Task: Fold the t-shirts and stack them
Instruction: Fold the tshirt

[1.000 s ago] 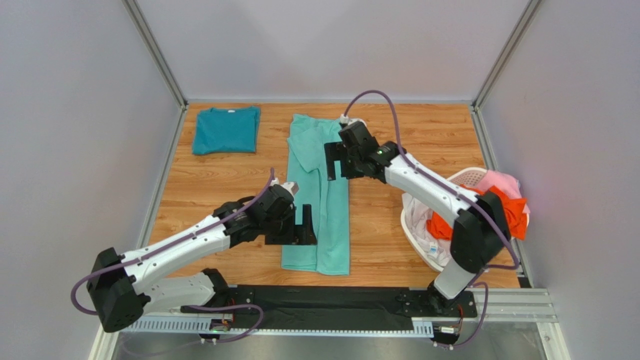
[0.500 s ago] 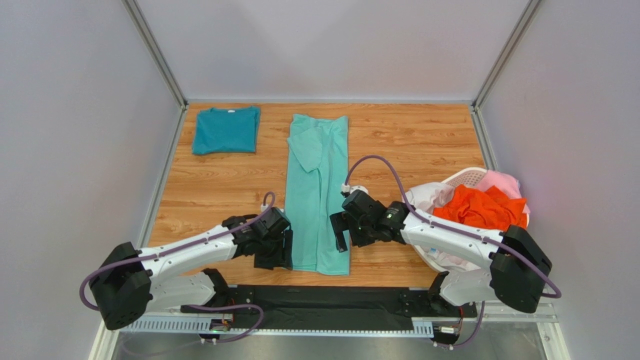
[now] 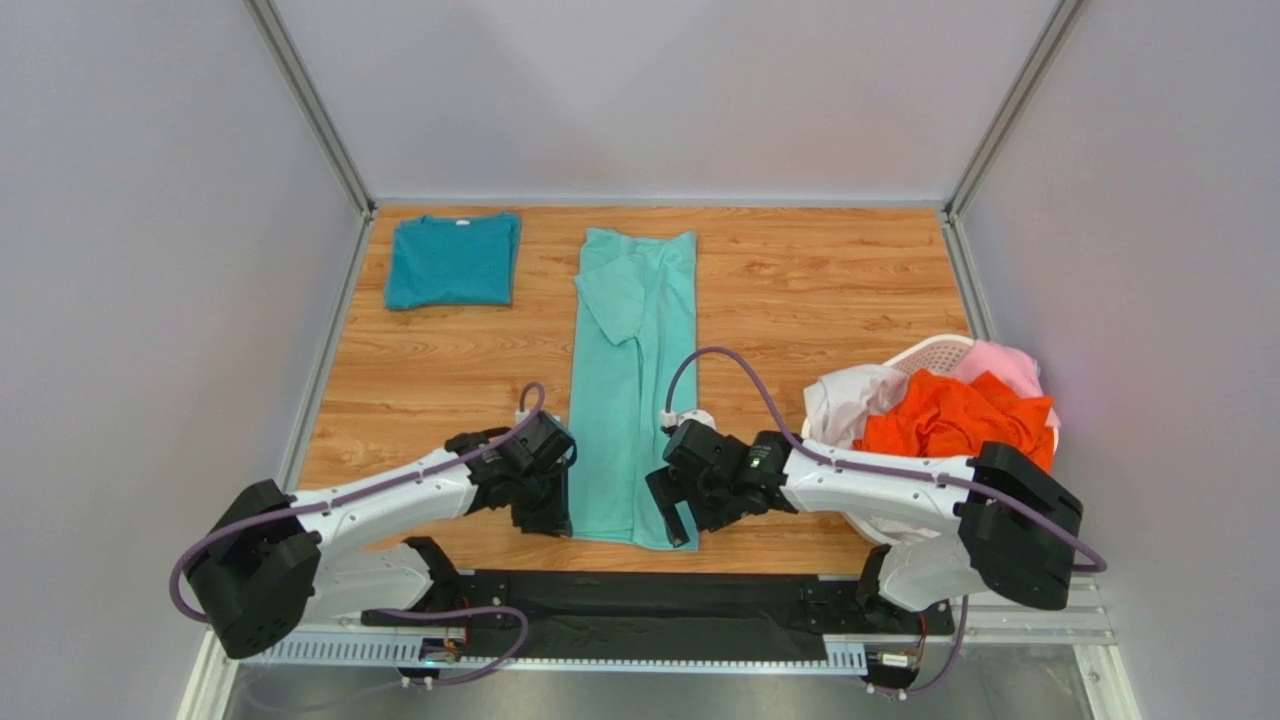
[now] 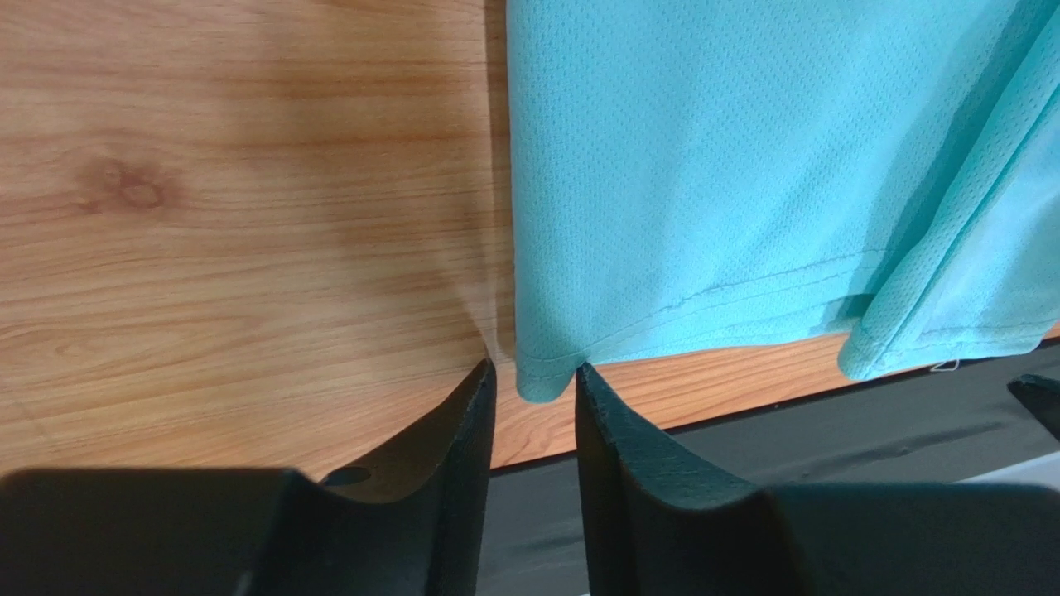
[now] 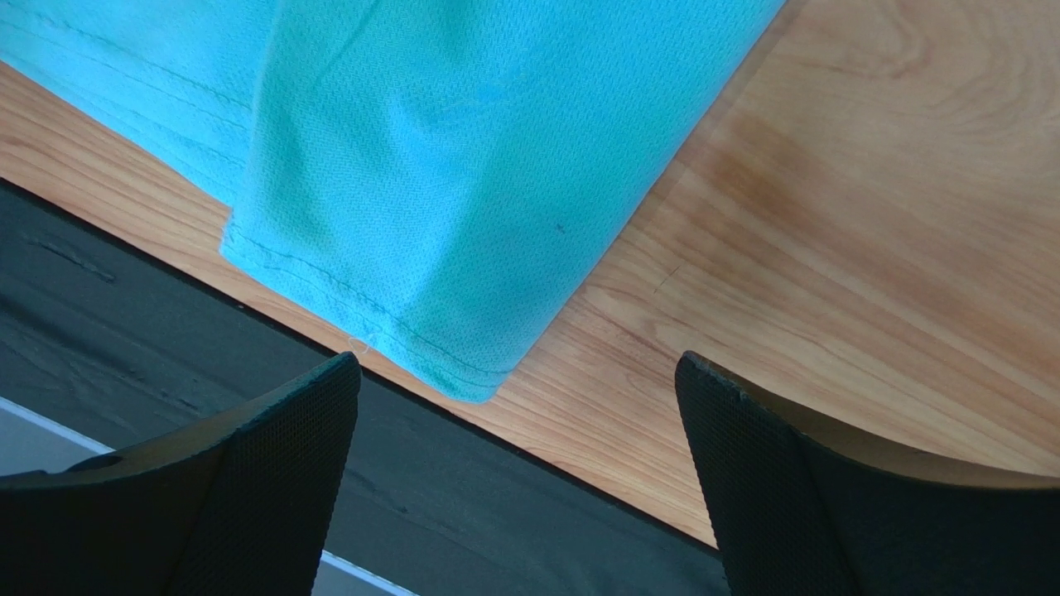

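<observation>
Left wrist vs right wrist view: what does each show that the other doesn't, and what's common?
Only left wrist: the left gripper, jaws narrow with a small gap, its tips either side of the mint t-shirt at its near-left hem corner.
Only right wrist: the right gripper, jaws wide open, straddling the near-right hem corner with both fingers apart from the cloth.
Both: the same mint t-shirt, its hem lying on the wooden table, and the black strip along the table's near edge.

No text, label, brand, number or sign can be read on the mint t-shirt (image 3: pixel 636 390), the teal t-shirt (image 3: pixel 451 260), the laundry basket (image 3: pixel 935 354) or the counter (image 3: pixel 812 285).
</observation>
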Robot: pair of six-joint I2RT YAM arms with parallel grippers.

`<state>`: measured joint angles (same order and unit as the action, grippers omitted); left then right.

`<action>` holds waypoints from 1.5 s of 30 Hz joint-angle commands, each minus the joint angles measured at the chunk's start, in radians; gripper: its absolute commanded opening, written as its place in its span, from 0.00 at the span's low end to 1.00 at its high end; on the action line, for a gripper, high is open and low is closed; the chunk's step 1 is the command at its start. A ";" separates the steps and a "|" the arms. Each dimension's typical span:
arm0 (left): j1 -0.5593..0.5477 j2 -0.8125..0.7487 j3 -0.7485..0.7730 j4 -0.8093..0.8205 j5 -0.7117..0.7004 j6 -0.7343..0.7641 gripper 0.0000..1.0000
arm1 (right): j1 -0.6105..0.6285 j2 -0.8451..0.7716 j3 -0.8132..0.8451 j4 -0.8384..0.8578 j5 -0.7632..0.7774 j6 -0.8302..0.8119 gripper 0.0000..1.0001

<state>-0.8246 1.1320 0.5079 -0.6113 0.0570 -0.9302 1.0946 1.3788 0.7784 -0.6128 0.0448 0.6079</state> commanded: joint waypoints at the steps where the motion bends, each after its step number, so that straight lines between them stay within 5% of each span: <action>1: 0.002 0.020 0.000 0.045 0.043 0.033 0.28 | 0.022 -0.024 -0.019 0.007 0.006 0.041 0.98; 4: 0.002 0.035 -0.003 0.044 0.064 0.040 0.06 | 0.028 -0.035 -0.040 0.005 -0.017 0.070 0.96; 6: 0.002 0.043 -0.005 0.038 0.069 0.039 0.00 | 0.030 -0.031 -0.054 0.010 -0.029 0.084 0.94; 13: 0.001 0.035 -0.026 0.031 0.087 0.024 0.00 | 0.033 -0.009 -0.090 0.102 -0.102 0.093 0.70; 17: 0.001 0.017 -0.037 0.024 0.083 0.004 0.00 | 0.037 0.014 -0.083 0.100 -0.121 0.096 0.39; 23: 0.001 -0.015 -0.032 0.001 0.073 -0.006 0.00 | 0.045 -0.013 -0.103 0.104 -0.100 0.095 0.10; 29: 0.001 -0.077 0.012 -0.027 0.058 0.004 0.00 | 0.044 -0.052 -0.064 0.082 -0.046 0.063 0.02; 45: 0.018 -0.011 0.293 -0.123 -0.109 0.060 0.00 | -0.068 -0.057 0.150 0.013 0.141 -0.089 0.00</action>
<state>-0.8177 1.1084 0.7364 -0.7071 0.0055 -0.9024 1.0561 1.3334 0.8810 -0.5930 0.1196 0.5583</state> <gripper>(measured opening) 0.007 0.008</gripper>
